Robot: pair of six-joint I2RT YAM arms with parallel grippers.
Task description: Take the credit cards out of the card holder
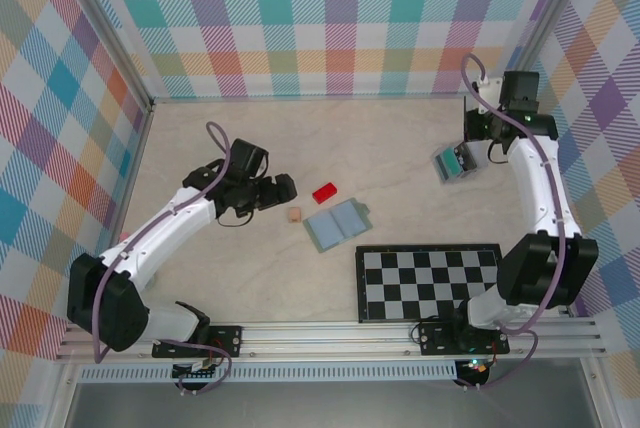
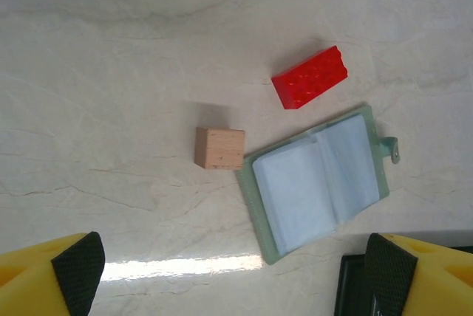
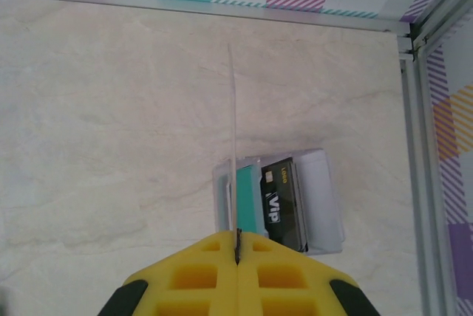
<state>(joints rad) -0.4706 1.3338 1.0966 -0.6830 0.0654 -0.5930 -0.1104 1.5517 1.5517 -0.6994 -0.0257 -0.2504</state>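
lab test cell | plaid-patterned walls [image 1: 300, 18] | calibration checkerboard [image 1: 430, 280] | marble-look table [image 1: 400, 148]

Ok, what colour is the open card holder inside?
The card holder is pale blue-grey inside; clearest from the left wrist.

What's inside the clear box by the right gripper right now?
A teal card and a black card printed VIP lie in the clear box. Anything beneath them is covered, and the right gripper, holding a thin card, hides the box's near edge.
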